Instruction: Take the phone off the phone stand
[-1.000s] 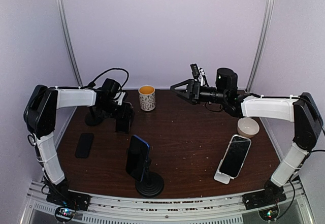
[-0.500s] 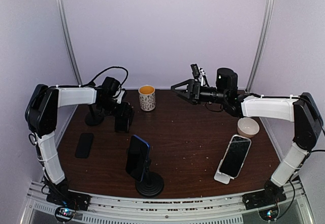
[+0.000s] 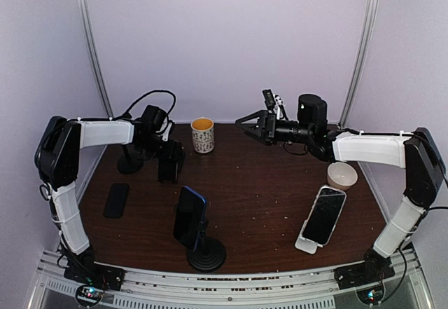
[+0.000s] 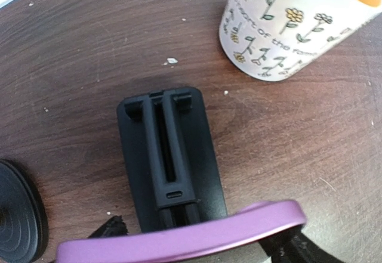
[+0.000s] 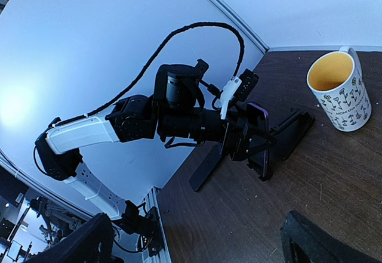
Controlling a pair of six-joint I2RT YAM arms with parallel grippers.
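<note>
While it stands on edge between the fingers of the left gripper (image 5: 253,144), the slim, purple-cased slab phone (image 4: 179,238) shows only its long rim close under the wrist camera. The jaws stand wide across it, but whether the pads actually press on it cannot be told. Judged as stock, it is rigid, light to moderate in weight, smooth-sided and liable to slip, with glass that would not take a drop. The best hold is across the two long edges near mid-length, squarely and clear of the screen face. Just beyond the fingertips sits the black slotted plastic phone stand (image 4: 170,155), its cradle still holding the phone. Further out and to the hand's right is a white ceramic mug with a flower print and yellow inside (image 4: 280,30). To the hand's left is a black ribbed round base (image 4: 18,209). All rest on a dark brown wood-grain table (image 4: 71,66). The right gripper (image 3: 245,123) hovers well apart, jaws spread fully and holding nothing.
</note>
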